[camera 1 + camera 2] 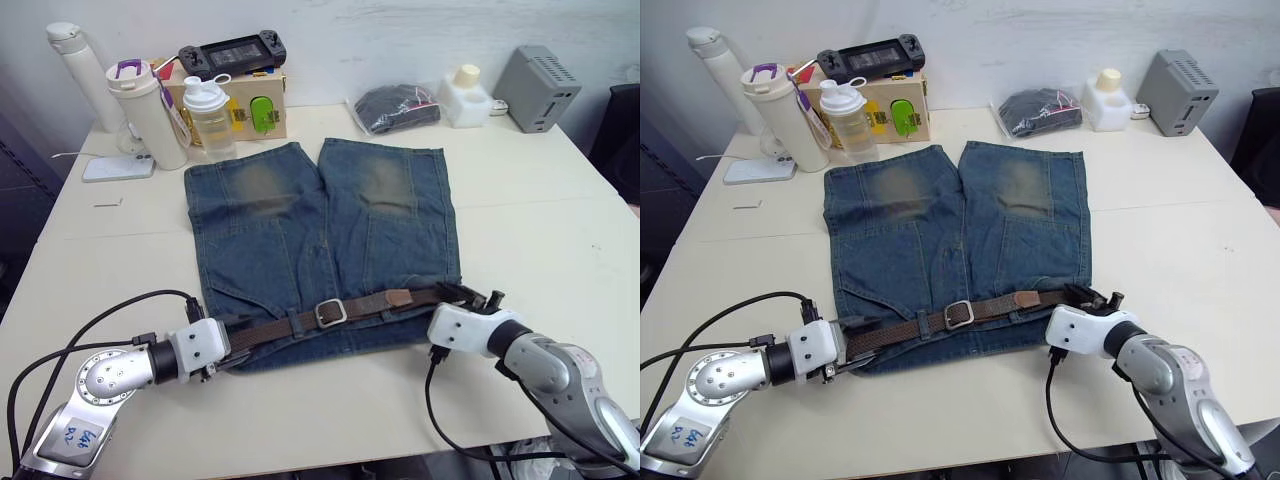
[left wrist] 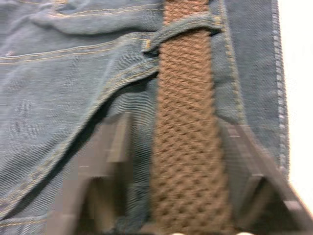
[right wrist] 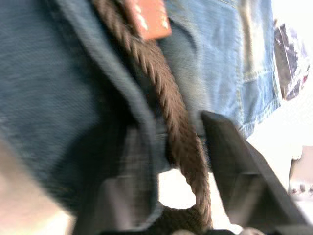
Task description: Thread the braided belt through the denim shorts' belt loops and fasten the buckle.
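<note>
The belt (image 1: pixel 300 322) lies along the waistband of the shorts (image 1: pixel 322 240), at the 6 o'clock edge of the garment, running from the 8 o'clock corner to the 4 o'clock corner. Its buckle (image 1: pixel 331 313) sits at the middle of the waistband, and the leather tip (image 1: pixel 398 297) lies just past it toward 3 o'clock, on top of the strap. A belt loop (image 2: pixel 183 28) crosses over the woven strap in the left wrist view; it sits just toward 9 o'clock from the buckle. The shorts lie flat on the table (image 1: pixel 540 240) with both legs pointing to 12 o'clock.

The left gripper (image 1: pixel 232 350) is at the 8 o'clock end of the waistband, its fingers (image 2: pixel 110 147) spread apart with the strap and denim between them, not pinching. The right gripper (image 1: pixel 470 298) is at the 4 o'clock end, fingers (image 3: pixel 234 161) also apart, the strap running between them over the waistband edge.

Around 10 to 11 o'clock from the shorts stand a white tumbler (image 1: pixel 148 112), a shaker bottle (image 1: pixel 210 115) and a box (image 1: pixel 262 108) with a game controller (image 1: pixel 232 55) on top. At 1 o'clock lie a bagged black bundle (image 1: pixel 397 106), a small white bottle (image 1: pixel 465 95) and a grey box (image 1: pixel 538 88).
</note>
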